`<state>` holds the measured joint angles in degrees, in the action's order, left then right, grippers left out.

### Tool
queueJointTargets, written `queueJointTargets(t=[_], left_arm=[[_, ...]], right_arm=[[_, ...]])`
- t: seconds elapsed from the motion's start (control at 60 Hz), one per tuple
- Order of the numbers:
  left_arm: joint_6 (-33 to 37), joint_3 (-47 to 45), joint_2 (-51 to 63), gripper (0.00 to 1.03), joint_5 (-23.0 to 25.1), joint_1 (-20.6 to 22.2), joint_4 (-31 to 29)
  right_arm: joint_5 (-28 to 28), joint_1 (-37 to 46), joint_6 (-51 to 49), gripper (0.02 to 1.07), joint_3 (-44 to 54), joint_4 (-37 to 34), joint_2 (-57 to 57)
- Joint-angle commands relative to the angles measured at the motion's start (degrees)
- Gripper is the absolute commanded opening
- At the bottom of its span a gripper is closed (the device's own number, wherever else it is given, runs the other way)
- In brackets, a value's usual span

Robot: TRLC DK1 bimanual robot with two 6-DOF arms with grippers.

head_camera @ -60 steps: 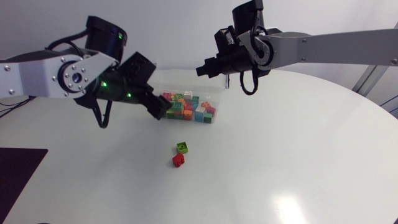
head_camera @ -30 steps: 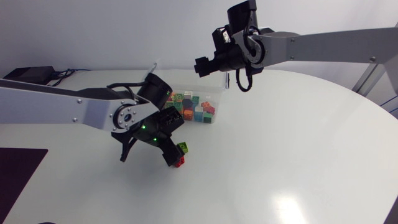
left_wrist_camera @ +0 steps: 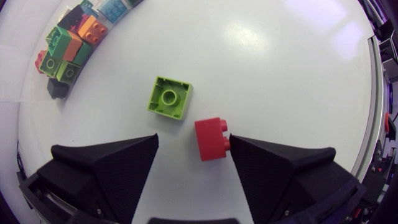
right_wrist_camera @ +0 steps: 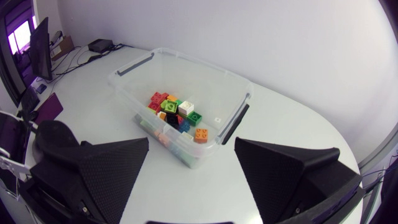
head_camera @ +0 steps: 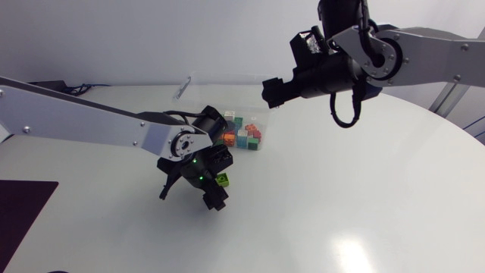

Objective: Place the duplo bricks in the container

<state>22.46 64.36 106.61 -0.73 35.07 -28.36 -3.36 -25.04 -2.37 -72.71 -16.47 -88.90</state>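
In the left wrist view a red duplo brick (left_wrist_camera: 211,138) lies on the white table between the fingers of my left gripper (left_wrist_camera: 193,146). It rests against one finger and stands apart from the other, so the gripper is open. A lime green brick (left_wrist_camera: 169,97) lies just ahead of it. From above, the left gripper (head_camera: 211,193) hides the red brick, with the green brick (head_camera: 223,180) beside it. The clear container (head_camera: 189,83) holds several coloured bricks (head_camera: 239,136). My right gripper (head_camera: 270,92) hangs open and empty above the container's (right_wrist_camera: 186,59) right end.
The container has grey handles (right_wrist_camera: 231,124) at its short ends. White table (head_camera: 341,197) stretches wide to the right and front of the loose bricks. A dark mat (head_camera: 23,208) lies at the table's front left.
My left gripper swung from beside the container down onto the two loose bricks and its fingers narrowed around the red one. My right gripper opened and drew right.
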Motion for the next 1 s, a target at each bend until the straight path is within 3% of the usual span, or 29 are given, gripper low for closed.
queueJointTargets(t=[0.0,0.167,0.317,0.433,0.633,0.983], left_arm=[[-1.5,2.4,2.7,0.74,0.3,0.3,-1.3],[-2.6,6.7,6.2,0.54,2.8,-0.4,-5.2],[-4.3,8.0,7.5,0.29,3.3,-0.5,-6.4],[-4.7,8.7,8.0,0.27,3.3,-0.7,-9.6],[-4.4,8.9,0.1,0.26,5.2,-5.8,-17.4],[-3.7,7.1,-15.4,0.26,7.4,-12.5,-20.5]], right_arm=[[-0.1,-0.9,0.6,1.02,3.4,-1.1,2.6],[-0.1,-1.4,0.8,1.02,6.7,-2.2,4.6],[0.1,-2.1,1.2,1.02,9.2,-2.6,5.2],[0.2,-3.3,2.4,1.02,9.9,-3.8,4.7],[0.2,-6.6,5.8,1.02,8.6,-8.2,0.0],[0.2,-12.3,8.9,1.02,-1.9,-16.0,-16.7]])
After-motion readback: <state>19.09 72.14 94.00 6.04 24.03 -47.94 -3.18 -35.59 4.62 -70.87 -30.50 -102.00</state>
